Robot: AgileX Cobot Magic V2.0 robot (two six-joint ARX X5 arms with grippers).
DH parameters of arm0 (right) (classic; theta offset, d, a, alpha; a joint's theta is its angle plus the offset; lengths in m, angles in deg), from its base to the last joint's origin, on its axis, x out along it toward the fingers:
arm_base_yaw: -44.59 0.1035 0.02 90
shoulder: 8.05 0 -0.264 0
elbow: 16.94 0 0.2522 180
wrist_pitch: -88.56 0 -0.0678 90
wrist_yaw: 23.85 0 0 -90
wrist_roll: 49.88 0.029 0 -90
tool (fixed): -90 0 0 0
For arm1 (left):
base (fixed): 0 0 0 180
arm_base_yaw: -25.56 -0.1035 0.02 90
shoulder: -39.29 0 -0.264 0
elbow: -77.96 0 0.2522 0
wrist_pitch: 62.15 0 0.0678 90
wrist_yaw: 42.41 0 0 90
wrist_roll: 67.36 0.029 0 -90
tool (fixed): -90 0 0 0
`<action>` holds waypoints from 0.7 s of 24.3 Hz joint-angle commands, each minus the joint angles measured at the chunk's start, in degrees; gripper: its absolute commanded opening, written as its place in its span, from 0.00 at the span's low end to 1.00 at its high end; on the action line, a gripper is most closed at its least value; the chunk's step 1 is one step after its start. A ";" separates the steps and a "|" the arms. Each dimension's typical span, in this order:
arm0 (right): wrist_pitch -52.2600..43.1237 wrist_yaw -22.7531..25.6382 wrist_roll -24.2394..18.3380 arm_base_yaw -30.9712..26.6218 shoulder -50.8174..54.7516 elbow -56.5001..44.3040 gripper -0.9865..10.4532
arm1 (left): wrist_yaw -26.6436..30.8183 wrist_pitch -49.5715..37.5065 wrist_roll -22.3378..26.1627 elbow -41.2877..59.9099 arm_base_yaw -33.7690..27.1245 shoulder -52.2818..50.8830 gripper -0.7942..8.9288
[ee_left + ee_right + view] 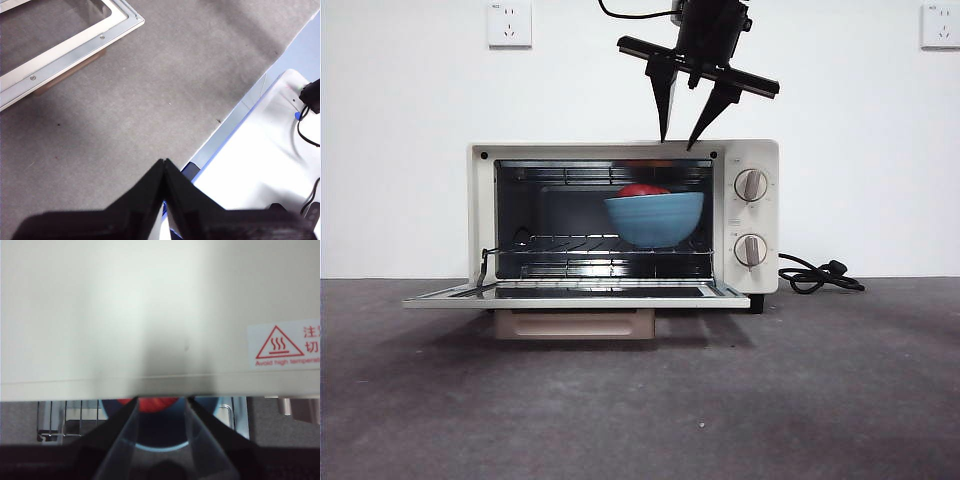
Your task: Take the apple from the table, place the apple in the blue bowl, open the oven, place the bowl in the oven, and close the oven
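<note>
Cream-white oven (750,160) open, blue bowl (655,218) and apple (642,189) inside.
Right gripper (678,143), jaws narrowly parted and empty, hovers above; door (575,294) lies flat below, nearer; left gripper (164,172) waits shut.

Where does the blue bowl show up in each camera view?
Front view: the bowl sits on the rack inside the open oven, right of centre.
Left wrist view: not in it.
Right wrist view: the bowl shows below the oven's top edge, behind the right claw.
Shared landmark: the apple in the bowl.
</note>
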 commanded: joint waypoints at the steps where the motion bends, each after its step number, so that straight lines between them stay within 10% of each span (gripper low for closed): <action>1: 0.74 0.61 -2.01 -0.24 -0.83 -0.55 0.22 | 0.04 -0.55 0.63 0.22 0.13 -0.04 0.08; 17: 9.92 4.55 -22.08 2.67 13.81 -0.55 0.22 | 9.40 -1.92 0.61 0.22 -0.11 2.51 0.08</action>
